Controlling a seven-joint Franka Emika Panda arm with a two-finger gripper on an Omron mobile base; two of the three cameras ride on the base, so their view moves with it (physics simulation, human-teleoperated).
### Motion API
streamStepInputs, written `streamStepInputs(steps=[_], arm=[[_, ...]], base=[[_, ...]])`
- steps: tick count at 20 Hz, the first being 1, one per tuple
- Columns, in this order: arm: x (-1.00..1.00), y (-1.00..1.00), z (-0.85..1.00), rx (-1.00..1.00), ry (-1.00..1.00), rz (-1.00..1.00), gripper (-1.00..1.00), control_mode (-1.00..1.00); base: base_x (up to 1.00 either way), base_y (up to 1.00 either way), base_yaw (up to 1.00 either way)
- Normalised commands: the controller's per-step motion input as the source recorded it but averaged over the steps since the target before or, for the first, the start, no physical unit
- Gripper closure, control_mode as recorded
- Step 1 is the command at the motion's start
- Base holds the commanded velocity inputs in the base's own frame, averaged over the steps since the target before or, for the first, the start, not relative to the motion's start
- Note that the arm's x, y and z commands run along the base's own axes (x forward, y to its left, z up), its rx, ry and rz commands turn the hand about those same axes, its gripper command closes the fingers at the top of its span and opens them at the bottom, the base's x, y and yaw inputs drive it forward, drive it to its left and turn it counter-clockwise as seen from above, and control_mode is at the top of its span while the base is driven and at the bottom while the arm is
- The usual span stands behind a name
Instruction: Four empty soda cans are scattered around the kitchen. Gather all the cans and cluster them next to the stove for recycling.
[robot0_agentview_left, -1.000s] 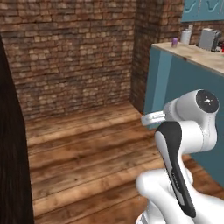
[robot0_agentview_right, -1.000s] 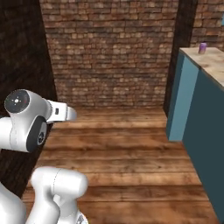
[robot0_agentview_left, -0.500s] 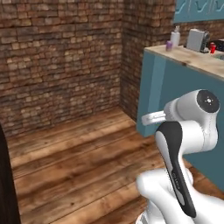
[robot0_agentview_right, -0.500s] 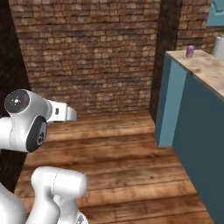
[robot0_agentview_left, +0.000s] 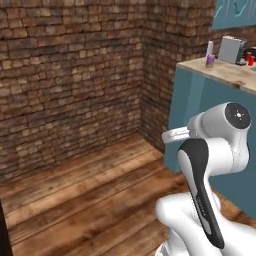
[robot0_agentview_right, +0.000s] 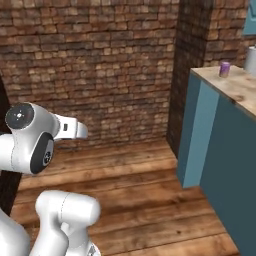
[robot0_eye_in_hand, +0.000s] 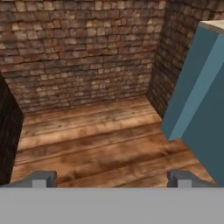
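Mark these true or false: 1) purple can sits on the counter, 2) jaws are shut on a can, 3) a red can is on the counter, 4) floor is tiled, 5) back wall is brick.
1) A purple soda can stands on the wooden counter top. True.
2) The jaws are shut on a can. False: the gripper is open, its fingertips set wide apart, with nothing between them.
3) A red soda can stands on the counter, beyond the purple one in the left base view. True.
4) The floor is tiled. False: the floor is wooden planks.
5) The back wall is brick. True: the brick wall runs behind the floor.
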Motion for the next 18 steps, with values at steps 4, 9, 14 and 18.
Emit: streamStepInputs(steps=[4,9,14,18], arm=[[0.00,0.00,0.00,0.00,0.00,0.00,-1.00,1.00],[0.00,0.00,0.00,0.00,0.00,0.00,-1.00,1.00],[0.00,0.00,0.00,0.00,0.00,0.00,-1.00,1.00],[0.00,0.00,0.00,0.00,0.00,0.00,-1.00,1.00]], base=[[0.77,0.43,-0.25],[0.57,0.37,-0.32],[0.45,0.28,-0.35],[0.38,0.26,-0.37]])
